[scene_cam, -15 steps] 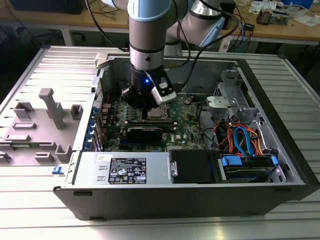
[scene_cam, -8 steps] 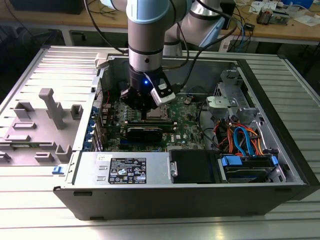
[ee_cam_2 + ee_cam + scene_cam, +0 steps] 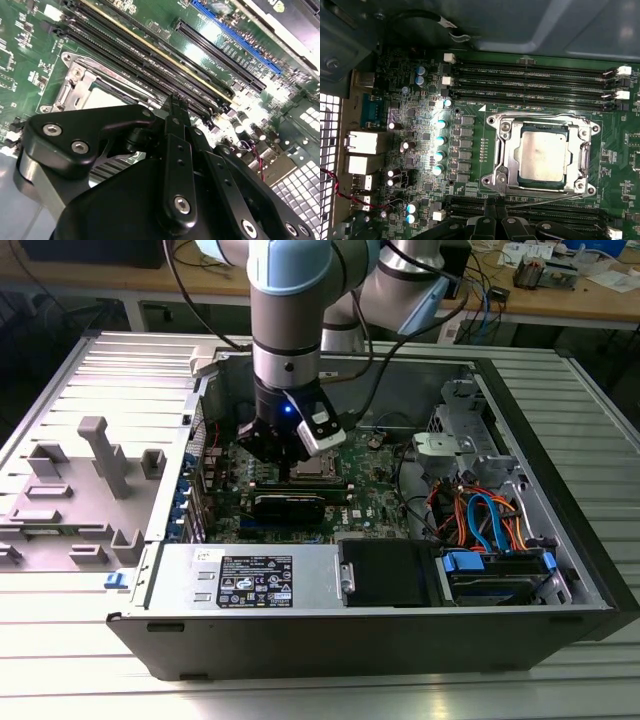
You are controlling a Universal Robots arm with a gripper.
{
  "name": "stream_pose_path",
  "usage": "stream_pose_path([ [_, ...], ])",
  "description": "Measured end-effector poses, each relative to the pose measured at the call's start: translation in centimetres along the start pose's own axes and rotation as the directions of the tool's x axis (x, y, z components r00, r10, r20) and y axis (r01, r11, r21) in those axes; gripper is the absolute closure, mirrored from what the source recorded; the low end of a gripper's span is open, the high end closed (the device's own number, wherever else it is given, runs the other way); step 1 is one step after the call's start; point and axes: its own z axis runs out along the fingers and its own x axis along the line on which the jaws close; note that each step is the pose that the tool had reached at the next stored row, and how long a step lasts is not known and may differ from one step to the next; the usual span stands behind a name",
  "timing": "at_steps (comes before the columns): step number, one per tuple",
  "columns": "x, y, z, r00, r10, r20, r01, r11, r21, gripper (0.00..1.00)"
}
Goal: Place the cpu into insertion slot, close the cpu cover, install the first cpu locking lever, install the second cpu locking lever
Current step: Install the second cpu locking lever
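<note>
The cpu (image 3: 542,157) lies flat in the insertion slot (image 3: 492,180) on the green board, its dull grey top showing through the window of the cpu cover (image 3: 506,150). The cover lies down over the chip. A thin metal lever rod (image 3: 550,201) runs along the socket edge nearest my fingertips. My gripper (image 3: 493,207) is shut, its black tips pressed together just beside that edge with nothing visible between them. In the second wrist view the gripper (image 3: 175,102) hangs over the socket corner, covering part of the cover (image 3: 82,82). In the exterior view the gripper (image 3: 290,455) stands over the socket (image 3: 312,468).
Long black memory slots (image 3: 535,80) flank the socket on both sides. A row of capacitors (image 3: 440,145) stands beside it. The open case holds a power supply (image 3: 250,580) in front and cabled drive bays (image 3: 480,520) at the exterior view's right. Grey fixtures (image 3: 100,455) sit on the left.
</note>
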Motion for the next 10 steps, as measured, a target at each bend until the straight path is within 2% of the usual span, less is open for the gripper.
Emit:
stream_pose_path([
  [3,0.12,0.02,0.28,1.0,-0.006,0.001,0.006,0.9999,-0.0101,0.89],
  [7,0.17,0.03,0.57,0.9999,-0.011,0.0029,0.011,0.9995,-0.03,0.89],
  [10,0.18,0.02,0.71,0.9999,-0.013,0.0032,0.013,0.9994,-0.033,0.89],
])
